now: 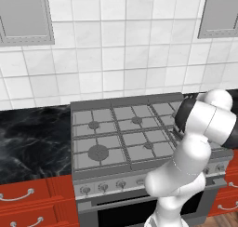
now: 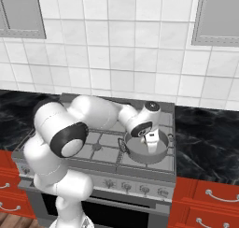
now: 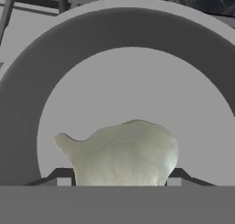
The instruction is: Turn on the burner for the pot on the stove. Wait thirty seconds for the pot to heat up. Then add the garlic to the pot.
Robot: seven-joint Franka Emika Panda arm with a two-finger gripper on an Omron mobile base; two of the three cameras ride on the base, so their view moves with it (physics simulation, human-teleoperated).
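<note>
Layout of the cooking area. The stove (image 2: 100, 150) stands between two counter runs (image 1: 32, 137), against the tiled wall (image 1: 116, 49). The pot (image 2: 145, 149) sits on the front right burner. The gripper (image 2: 150, 143) hangs over the pot's interior, with the garlic (image 3: 124, 154) between its fingertips, above the pot floor. Knobs (image 2: 126, 186) line the stove's front edge.

The pot's (image 3: 27, 94) low wall rings the hand (image 3: 119, 179); its floor lies bare beyond the garlic (image 3: 124, 154).
</note>
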